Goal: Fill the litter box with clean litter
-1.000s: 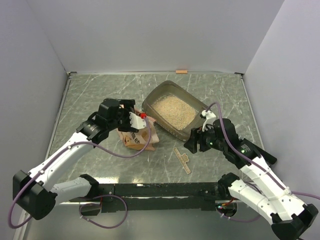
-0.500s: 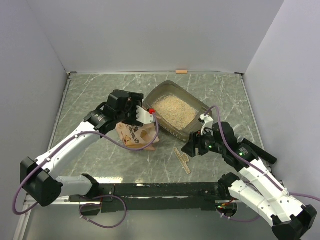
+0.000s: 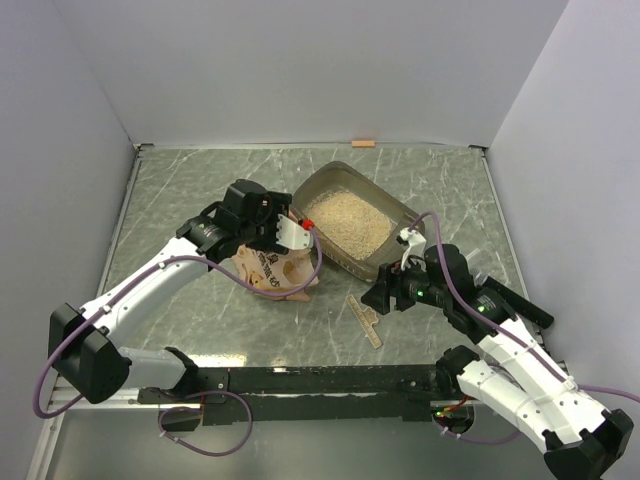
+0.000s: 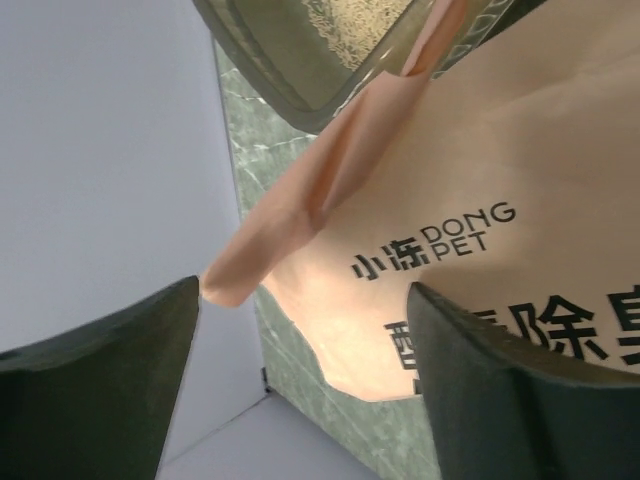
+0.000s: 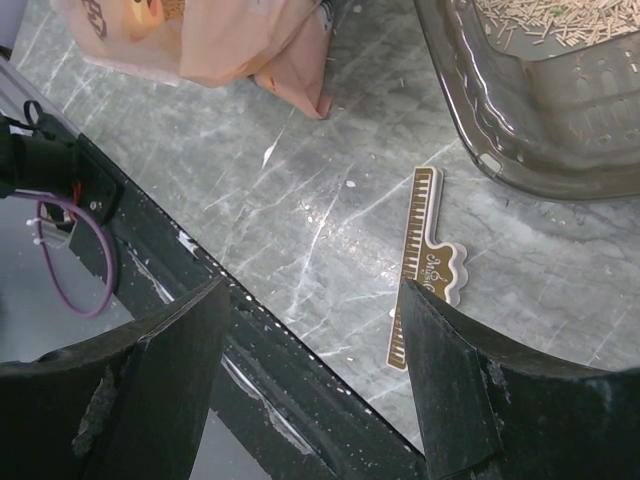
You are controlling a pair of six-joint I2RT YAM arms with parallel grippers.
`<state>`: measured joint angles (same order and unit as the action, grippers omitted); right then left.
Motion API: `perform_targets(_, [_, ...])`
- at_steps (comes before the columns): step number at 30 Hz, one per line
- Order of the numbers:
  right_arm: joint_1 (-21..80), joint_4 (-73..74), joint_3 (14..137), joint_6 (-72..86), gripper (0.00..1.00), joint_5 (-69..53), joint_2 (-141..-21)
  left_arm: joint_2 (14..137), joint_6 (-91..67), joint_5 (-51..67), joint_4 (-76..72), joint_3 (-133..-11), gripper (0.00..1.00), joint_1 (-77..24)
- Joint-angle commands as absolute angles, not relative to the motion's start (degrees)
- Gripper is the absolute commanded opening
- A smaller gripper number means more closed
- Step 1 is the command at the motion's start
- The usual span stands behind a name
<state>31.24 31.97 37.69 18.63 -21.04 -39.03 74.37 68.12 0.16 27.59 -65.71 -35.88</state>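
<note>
The litter box [image 3: 392, 222] is a brown-grey tray at the table's middle right, with pale litter [image 3: 345, 220] inside. The orange bag [image 3: 277, 274] lies crumpled on the table, just left of the tray's near corner. My left gripper [image 3: 296, 233] hovers over the bag's top by the tray's left rim. It is open and empty. In the left wrist view the bag [image 4: 470, 200] lies beyond the spread jaws of that gripper [image 4: 300, 385], and the tray [image 4: 290, 60] is above it. My right gripper [image 3: 384, 293] is open and empty, just off the tray's near rim.
A small tan strip [image 3: 365, 318] lies on the table near the front, under my right gripper; the right wrist view shows the strip [image 5: 420, 265], the tray's corner [image 5: 500, 130] and the bag [image 5: 230, 40]. A black rail [image 3: 320, 380] runs along the near edge. An orange tag [image 3: 362, 143] sits at the back wall.
My left gripper has moved slightly right, still over the bag by the tray's left rim. My right gripper has drawn back a little from the tray toward the near side.
</note>
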Motion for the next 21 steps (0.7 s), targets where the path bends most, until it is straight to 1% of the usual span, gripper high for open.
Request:
perform_targets(1, [31.55,28.83,36.83,19.34,0.75,-22.32,-38.06,74.79,67.68,1.41,29.27,-68.12,0.76,-36.04])
perform_targets(2, [31.73,29.0,36.74,19.42,0.75,-22.24,-37.88,74.79,67.68,1.06,29.27,-68.12,0.62,-36.04])
perform_targets(3, [31.64,29.09,36.65,19.51,0.75,-22.15,-37.71,74.88,67.59,0.79,28.92,-68.03,0.59,-36.04])
perform_targets(4, [31.73,29.09,36.48,19.51,0.76,-22.15,-37.36,74.71,67.67,0.53,28.39,-67.68,0.59,-36.04])
perform_targets(7, [31.64,29.09,36.04,19.77,0.76,-21.97,-36.65,74.27,66.89,0.18,25.06,-66.89,0.64,-36.04])
perform_targets(9, [31.73,29.27,36.04,20.12,0.76,-21.97,-36.39,73.83,66.1,-2.89,22.95,-66.62,0.69,-36.12])
perform_targets(13, [31.73,29.44,36.47,20.39,0.76,-22.06,-35.95,69.8,64.08,-6.24,15.4,-65.22,0.73,-35.95])
perform_targets(14, [31.64,29.62,36.74,20.39,0.76,-22.15,-35.95,68.92,63.38,-5.98,15.38,-65.39,0.79,-35.69])
perform_targets(17, [31.64,30.15,38.23,19.87,0.76,-23.46,-36.73,66.62,56.45,-4.05,18.53,-69.24,0.9,-33.24])
perform_targets(18, [31.73,30.41,39.36,19.52,0.77,-23.99,-37.52,66.71,51.12,-3.78,20.81,-73.09,0.9,-32.35])
perform_targets(20, [31.73,31.2,40.69,19.16,0.77,-24.78,-38.4,67.06,45.73,-0.45,26.51,-77.06,0.91,-28.76])
perform_targets(21, [31.73,31.29,41.65,18.64,0.78,-24.96,-38.93,65.06,42.05,1.13,25.85,-76.73,0.93,-27.52])
